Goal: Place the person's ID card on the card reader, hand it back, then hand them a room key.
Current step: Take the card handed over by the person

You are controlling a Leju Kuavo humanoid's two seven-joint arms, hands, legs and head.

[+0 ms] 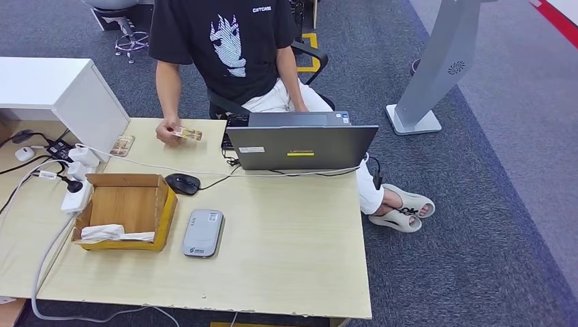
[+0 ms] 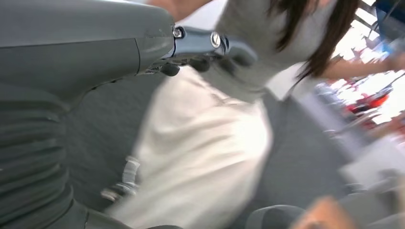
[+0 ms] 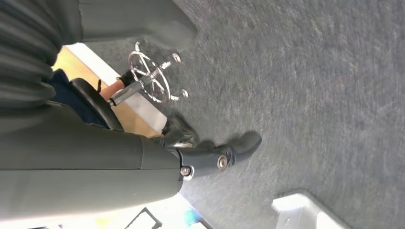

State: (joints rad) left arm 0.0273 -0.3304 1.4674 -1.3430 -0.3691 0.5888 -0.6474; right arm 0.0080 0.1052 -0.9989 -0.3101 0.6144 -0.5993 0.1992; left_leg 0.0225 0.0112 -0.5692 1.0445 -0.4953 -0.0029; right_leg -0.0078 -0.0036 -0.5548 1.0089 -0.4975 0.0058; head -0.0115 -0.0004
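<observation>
A person in a black T-shirt (image 1: 225, 41) sits at the far side of the wooden table (image 1: 293, 252) and holds the ID card (image 1: 187, 134) just above its far edge. The grey card reader (image 1: 203, 233) lies flat near the table's middle, right of a cardboard box (image 1: 126, 208). Another small card (image 1: 122, 144) lies at the far left of the table. My left hand (image 2: 191, 45) hangs away from the table with nothing in it, in front of a blurred person in light clothes. My right hand (image 3: 205, 155) hangs over grey carpet, thumb out, holding nothing.
A grey laptop (image 1: 300, 144) stands open at the table's far side, with a black mouse (image 1: 183, 182) and cables beside it. White paper (image 1: 112, 234) lies in the box. A power strip with plugs (image 1: 76, 178) sits at the left. A grey stand (image 1: 436, 68) rises on the carpet to the right.
</observation>
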